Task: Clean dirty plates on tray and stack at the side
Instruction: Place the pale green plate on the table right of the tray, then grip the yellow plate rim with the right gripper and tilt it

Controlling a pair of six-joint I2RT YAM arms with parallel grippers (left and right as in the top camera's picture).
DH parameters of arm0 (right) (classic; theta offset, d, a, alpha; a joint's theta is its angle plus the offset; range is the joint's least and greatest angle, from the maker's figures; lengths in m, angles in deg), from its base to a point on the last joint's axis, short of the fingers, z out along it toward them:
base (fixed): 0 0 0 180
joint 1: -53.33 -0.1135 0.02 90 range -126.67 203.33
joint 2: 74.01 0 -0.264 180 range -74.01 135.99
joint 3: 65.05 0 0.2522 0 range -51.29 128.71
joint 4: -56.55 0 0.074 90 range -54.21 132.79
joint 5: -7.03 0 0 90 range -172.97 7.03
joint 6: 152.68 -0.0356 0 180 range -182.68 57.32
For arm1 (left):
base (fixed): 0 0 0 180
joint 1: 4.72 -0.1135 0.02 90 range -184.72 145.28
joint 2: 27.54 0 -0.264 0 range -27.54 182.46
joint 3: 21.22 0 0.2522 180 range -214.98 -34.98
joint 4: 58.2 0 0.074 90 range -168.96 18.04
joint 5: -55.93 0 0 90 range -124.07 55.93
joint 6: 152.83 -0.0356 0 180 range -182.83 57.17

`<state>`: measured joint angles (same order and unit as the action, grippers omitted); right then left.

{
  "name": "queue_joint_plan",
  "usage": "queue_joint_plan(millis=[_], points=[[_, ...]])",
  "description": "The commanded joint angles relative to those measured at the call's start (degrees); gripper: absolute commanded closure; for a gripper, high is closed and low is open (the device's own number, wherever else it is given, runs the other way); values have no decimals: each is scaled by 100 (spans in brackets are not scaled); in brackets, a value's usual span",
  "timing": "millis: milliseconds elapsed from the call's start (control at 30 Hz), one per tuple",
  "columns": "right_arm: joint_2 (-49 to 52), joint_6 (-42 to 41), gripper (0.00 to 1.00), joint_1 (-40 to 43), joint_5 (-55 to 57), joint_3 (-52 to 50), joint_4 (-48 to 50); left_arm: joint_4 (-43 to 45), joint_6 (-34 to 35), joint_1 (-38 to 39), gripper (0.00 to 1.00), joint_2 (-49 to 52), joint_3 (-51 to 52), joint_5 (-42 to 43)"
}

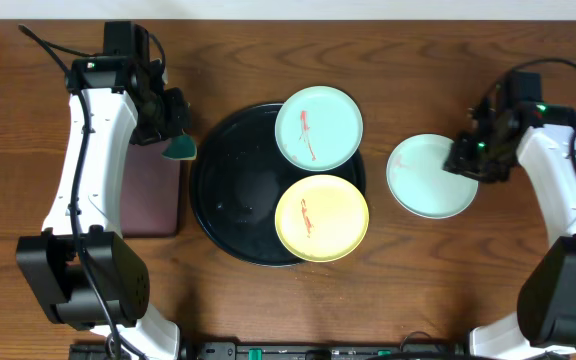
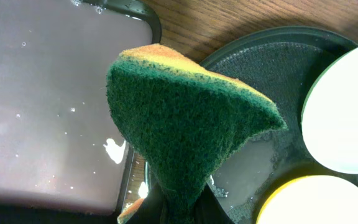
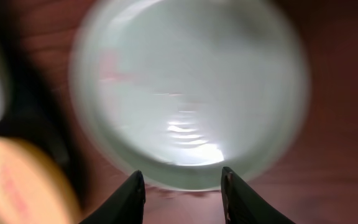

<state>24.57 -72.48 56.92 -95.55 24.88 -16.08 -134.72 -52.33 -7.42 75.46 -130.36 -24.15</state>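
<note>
- At left tool (image 1: 176,132): clenched on green-and-yellow sponge (image 2: 185,124), green scouring face toward the wrist camera.
- Held over the gap between black tray (image 1: 218,200) left rim and maroon tray (image 1: 153,200).
- At right tool (image 3: 182,198): released, fingers (image 3: 132,199) spread apart.
- Positioned right of black tray, over the edge of faintly smeared mint plate (image 1: 423,180); contact with that plate: none.
- On black tray, upper right: smeared mint plate (image 1: 318,127), red streak near its middle, outer edge overhanging the tray rim.
- On black tray, lower right: yellow plate (image 1: 321,217), red streak near its middle, also overhanging the rim, just beside smeared mint plate.
- Right of black tray, apart from it: faintly smeared mint plate lying flat on the wooden tabletop (image 1: 268,310), pale surface with a faint red smear.
- Left of black tray, just beside it: maroon tray, wet, with droplets and a white fleck showing in left wrist view.
- On bare floor of black tray: wet sheen in left wrist view.
</note>
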Motion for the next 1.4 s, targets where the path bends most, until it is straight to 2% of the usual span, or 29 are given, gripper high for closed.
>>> queue_joint_plan(millis=[0, 333, 700, 933, 1100, 1367], points=[[-26, 153, 62, -573, -595, -4, -74, -7, 33, 7, 93, 13, 39, -55], [424, -348, 61, -2041, -393, -63, -31, -7, 33, 7, 93, 13, 39, -55], [1073, -507, 62, -2562, -328, -70, -76, -2, 31, 7, 92, 13, 39, -55], [1126, -608, 73, -2774, -151, -197, -59, -2, 31, 7, 93, 13, 39, -57], [1126, -723, 99, -2885, -76, -205, -24, -2, 31, 7, 92, 13, 39, -55], [1123, -1027, 99, -3311, -140, 131, 496, 0, 33, 7, 92, 13, 39, -55]])
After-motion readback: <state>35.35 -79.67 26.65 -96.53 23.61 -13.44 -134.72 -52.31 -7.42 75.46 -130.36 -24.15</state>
